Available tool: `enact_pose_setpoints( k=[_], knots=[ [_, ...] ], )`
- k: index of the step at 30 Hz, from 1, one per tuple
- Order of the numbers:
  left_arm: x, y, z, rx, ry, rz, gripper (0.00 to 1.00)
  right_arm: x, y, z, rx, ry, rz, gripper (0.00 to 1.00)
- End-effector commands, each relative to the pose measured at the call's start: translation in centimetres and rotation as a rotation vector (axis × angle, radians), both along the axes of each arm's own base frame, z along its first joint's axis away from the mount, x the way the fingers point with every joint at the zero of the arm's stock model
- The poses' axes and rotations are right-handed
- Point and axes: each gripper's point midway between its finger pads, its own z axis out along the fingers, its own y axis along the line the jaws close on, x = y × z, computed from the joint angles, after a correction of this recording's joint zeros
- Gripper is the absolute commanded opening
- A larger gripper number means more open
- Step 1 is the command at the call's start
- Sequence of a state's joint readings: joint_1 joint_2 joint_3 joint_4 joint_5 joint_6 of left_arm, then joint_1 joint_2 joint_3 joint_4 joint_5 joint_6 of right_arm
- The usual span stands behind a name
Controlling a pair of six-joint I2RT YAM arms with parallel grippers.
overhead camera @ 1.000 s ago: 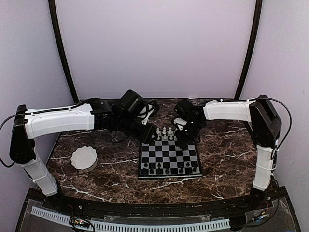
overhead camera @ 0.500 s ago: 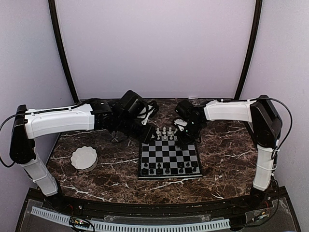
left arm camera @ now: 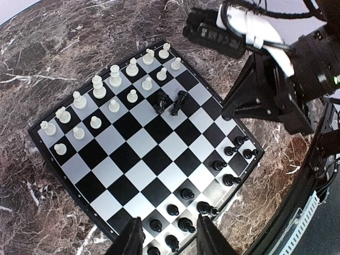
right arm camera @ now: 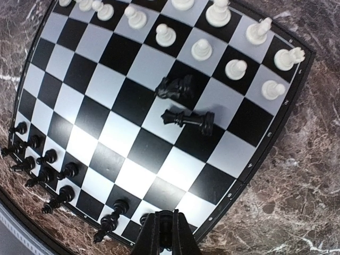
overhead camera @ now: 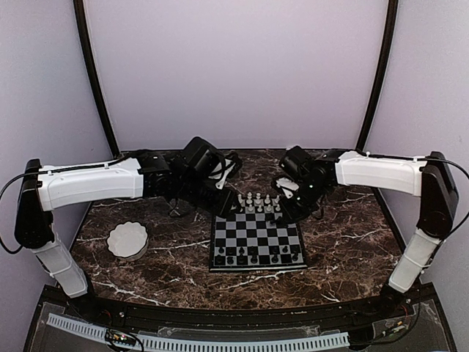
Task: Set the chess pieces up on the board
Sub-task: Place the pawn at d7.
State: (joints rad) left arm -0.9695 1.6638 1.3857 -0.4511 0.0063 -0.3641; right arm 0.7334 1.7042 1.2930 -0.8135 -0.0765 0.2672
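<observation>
The board lies mid-table, with white chess pieces in its far rows and black chess pieces in its near rows. Two black pieces lie toppled on the squares by the white pawns: a knight and a taller piece. My left gripper hangs open above the board, holding nothing. It sits at the board's far left corner. My right gripper is off the far right corner, jaws nearly together on a small black chess piece.
A white scalloped bowl stands on the dark marble tabletop to the left of the board. In the left wrist view the right arm's black wrist hangs beside the board's edge. Curved black posts rise at the table's back.
My right gripper has shut and drawn back to the right off the board's far corner, uncovering more white pieces. The left arm has stayed where it was.
</observation>
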Motion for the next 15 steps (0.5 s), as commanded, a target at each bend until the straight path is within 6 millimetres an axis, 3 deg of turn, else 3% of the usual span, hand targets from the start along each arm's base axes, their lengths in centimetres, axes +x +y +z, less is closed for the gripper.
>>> enact_pose_setpoints(
  k=[1,8,15],
  knots=[
    [-0.1,-0.4,0.5,-0.038,0.011,-0.008,0.37,-2.4,1.7,-0.2,-0.015,0.001,0.077,0.03],
    [0.0,-0.7,0.5,-0.042,0.011,-0.012,0.37,-3.6,5.9,-0.7,-0.043,-0.009,0.197,0.03],
    [-0.1,0.1,0.5,-0.031,0.004,0.008,0.37,-4.7,7.4,-1.8,-0.06,0.021,0.263,0.04]
  ],
)
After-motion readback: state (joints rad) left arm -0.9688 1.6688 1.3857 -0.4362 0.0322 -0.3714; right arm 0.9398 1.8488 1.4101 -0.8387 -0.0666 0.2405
